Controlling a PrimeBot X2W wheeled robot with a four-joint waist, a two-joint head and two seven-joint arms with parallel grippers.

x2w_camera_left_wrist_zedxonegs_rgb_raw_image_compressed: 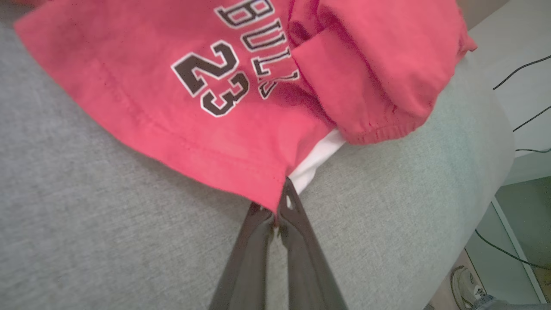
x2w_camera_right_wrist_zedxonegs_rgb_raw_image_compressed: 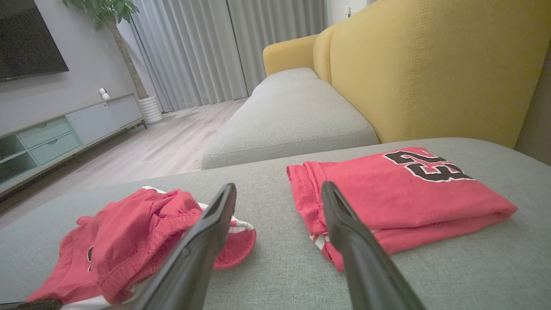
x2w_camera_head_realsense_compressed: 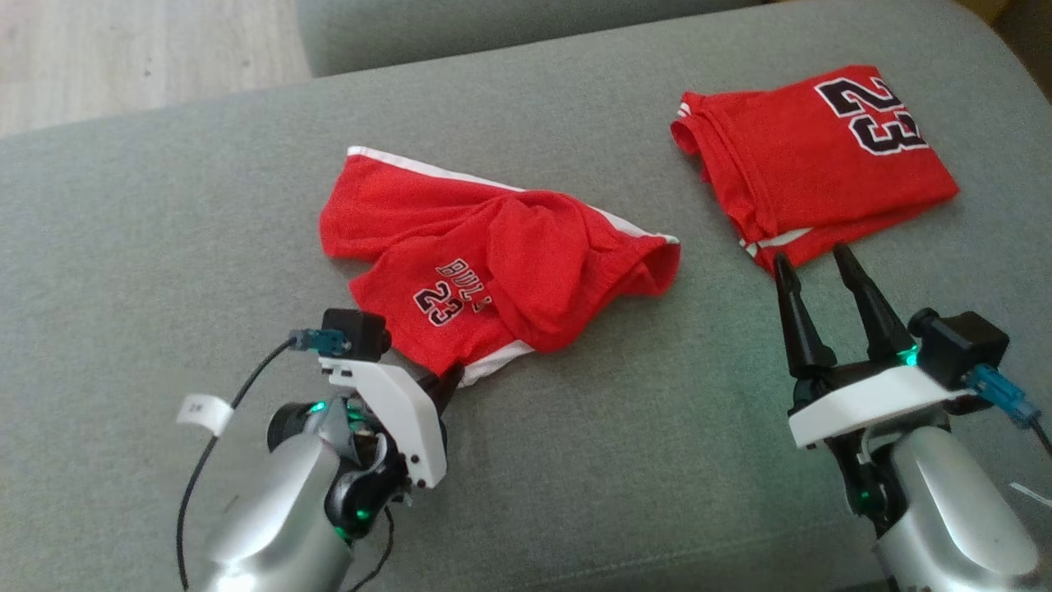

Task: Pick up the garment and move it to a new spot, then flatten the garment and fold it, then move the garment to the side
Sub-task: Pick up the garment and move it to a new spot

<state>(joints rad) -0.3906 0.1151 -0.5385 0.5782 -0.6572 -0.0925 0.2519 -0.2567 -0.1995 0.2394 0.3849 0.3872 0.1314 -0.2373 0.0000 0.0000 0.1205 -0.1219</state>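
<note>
Left arm comes in from the near left edge of the head view with the wrist bent, so the fingers point down and far-right at the shorts [x2w_camera_head_realsense_compressed: 493, 255]. Left end effector [x2w_camera_left_wrist_zedxonegs_rgb_raw_image_compressed: 280, 202] is clamped on their near hem corner, right where the red cloth meets the white stripe. You get the pinch clearly from the left wrist view. In the head view the white wrist bracket covers most of the fingers.

Right arm rises from the near right with its fingers pointing far and leaning slightly left. Right end effector [x2w_camera_head_realsense_compressed: 810, 253] is spread apart and holds nothing. Its tips sit at the near edge of the folded jersey [x2w_camera_head_realsense_compressed: 822, 156]; I can't tell if they touch it.

The shorts lie crumpled mid-seat on the grey sofa seat [x2w_camera_head_realsense_compressed: 164, 247], well left of the jersey. A bunched fold with the elastic waistband lies over them and cuts off the end of the "BULLS" lettering; "23" reads fully. You can't make out the leg layout under that fold.

Both forearms are cut off at the bottom edge. The jersey's near corner is behind the right fingers.
</note>
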